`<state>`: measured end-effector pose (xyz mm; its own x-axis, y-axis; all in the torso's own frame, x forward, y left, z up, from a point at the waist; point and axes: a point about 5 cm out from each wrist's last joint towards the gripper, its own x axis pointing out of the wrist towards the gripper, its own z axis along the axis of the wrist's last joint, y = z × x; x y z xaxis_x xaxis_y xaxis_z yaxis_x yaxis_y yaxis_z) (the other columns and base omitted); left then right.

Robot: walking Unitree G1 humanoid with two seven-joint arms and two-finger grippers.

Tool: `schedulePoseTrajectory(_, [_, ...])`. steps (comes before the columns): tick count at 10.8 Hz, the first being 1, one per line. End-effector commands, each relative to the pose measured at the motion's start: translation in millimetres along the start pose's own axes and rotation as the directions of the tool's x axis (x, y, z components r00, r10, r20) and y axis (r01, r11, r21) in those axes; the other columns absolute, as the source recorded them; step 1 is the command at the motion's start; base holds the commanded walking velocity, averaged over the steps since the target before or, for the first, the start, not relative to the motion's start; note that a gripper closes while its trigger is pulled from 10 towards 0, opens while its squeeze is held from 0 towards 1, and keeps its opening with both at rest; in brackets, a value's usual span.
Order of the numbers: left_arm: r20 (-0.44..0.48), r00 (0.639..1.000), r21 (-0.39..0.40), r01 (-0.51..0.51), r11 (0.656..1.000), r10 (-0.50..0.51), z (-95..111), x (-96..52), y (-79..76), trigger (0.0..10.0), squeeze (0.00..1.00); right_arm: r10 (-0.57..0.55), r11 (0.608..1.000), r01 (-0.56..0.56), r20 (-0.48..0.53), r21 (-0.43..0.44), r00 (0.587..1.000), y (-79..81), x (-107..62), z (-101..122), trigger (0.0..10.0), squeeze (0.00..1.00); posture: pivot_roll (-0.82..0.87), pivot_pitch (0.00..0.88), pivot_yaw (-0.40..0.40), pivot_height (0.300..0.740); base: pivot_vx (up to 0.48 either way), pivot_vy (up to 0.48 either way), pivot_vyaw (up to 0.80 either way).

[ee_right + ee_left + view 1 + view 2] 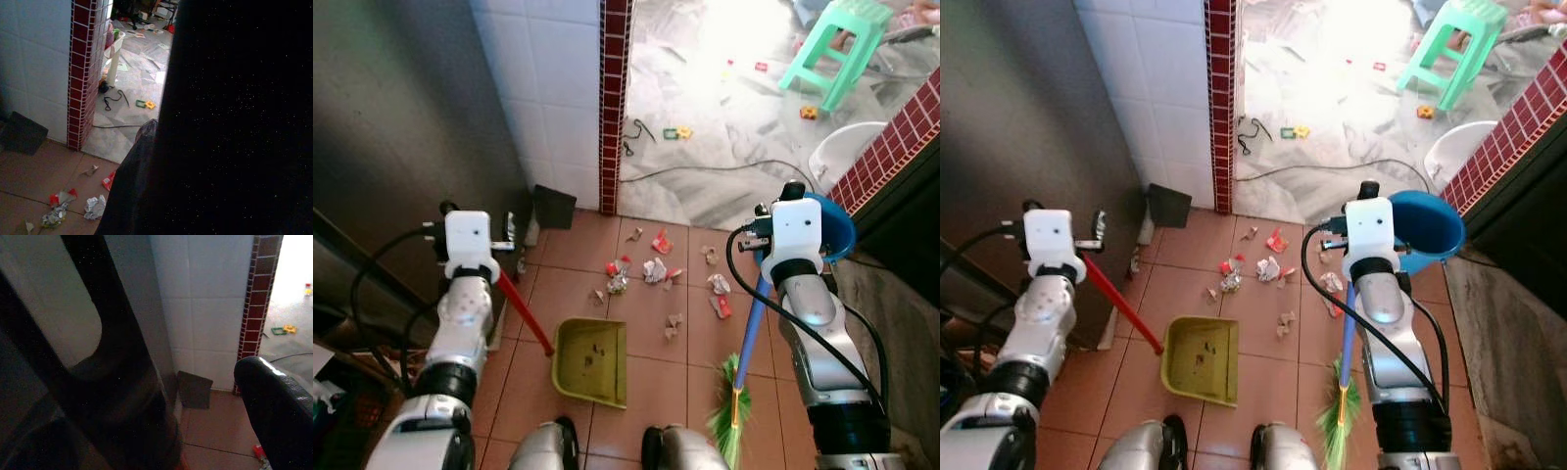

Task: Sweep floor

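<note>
The left gripper [494,257] is closed around the red handle [524,311] of the dustpan [591,360]; in the left wrist view one black finger [281,416] curves in close. The right gripper [762,266] grips the blue stick of the broom [736,403], its fingers wrapped tight on the shaft just below the white wrist.

Take the dustpan as the landmark. It sits flat on the terracotta floor tiles [646,382], its mouth facing right, toward the broom, with a few crumbs already inside. The red handle slants up from its left side to the left gripper. The green bristles of the broom rest on the tiles to the right of the dustpan, near the robot's feet. The litter [653,269], crumpled paper and red wrappers, lies scattered beyond the dustpan and off to its right, apart from it. Further past the litter stands the brick-edged wall corner [613,108], then a marble floor with a green stool [836,44]. A blue bucket [840,233] sits to the far right, behind the right wrist.

The step in hand looks like gathering: the scraps are not yet swept in. Next, I judge, the broom must reach out past the scraps and draw them toward the dustpan's mouth while the left gripper keeps the lip pressed to the tiles.
</note>
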<state>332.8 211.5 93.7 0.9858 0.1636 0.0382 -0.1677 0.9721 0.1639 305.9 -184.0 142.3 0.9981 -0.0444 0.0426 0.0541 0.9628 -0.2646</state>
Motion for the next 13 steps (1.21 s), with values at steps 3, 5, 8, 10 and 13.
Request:
schedulePoseTrajectory(3, [-0.025, 0.999, -0.021, 0.021, 1.0, -0.021, -5.0, -0.2, 1.5, 10.0, 0.0, -0.001, 1.0, 0.001, 0.016, -0.018, 1.0, -5.4, 1.9, 4.2, 10.0, 0.0, -0.13, 0.137, -0.061, 0.74, 0.0, 0.0, 0.0])
schedulePoseTrajectory(5, [-0.03, 0.999, -0.025, 0.037, 0.999, -0.038, -6.8, -1.6, 1.5, 10.0, 0.0, 0.007, 1.0, -0.007, 0.016, -0.019, 1.0, -4.4, 3.3, 4.4, 10.0, 0.0, -0.13, 0.136, -0.066, 0.74, 0.0, 0.0, 0.0])
schedulePoseTrajectory(8, [-0.024, 0.999, -0.018, 0.043, 0.999, -0.044, -6.1, -0.4, 3.0, 1.9, 0.0, 0.017, 1.0, -0.017, 0.011, -0.017, 1.0, -1.5, 3.3, 3.5, 10.0, 0.0, -0.13, 0.132, -0.065, 0.74, 0.0, 0.0, 0.0])
schedulePoseTrajectory(10, [-0.037, 0.998, -0.01, 0.048, 0.999, -0.049, -6.4, 1.1, 1.5, 0.9, 0.0, 0.015, 1.0, -0.015, 0.009, -0.02, 1.0, -3.7, 4.9, 3.2, 10.0, 0.0, -0.13, 0.133, -0.065, 0.74, 0.0, 0.0, 0.0])
schedulePoseTrajectory(13, [-0.046, 0.998, -0.012, 0.051, 0.999, -0.052, -8.0, 1.6, 2.7, 10.0, 0.0, 0.016, 1.0, -0.016, 0.008, -0.02, 1.0, -3.7, 3.9, 2.6, 10.0, 0.0, -0.13, 0.134, -0.064, 0.74, 0.0, 0.0, 0.0])
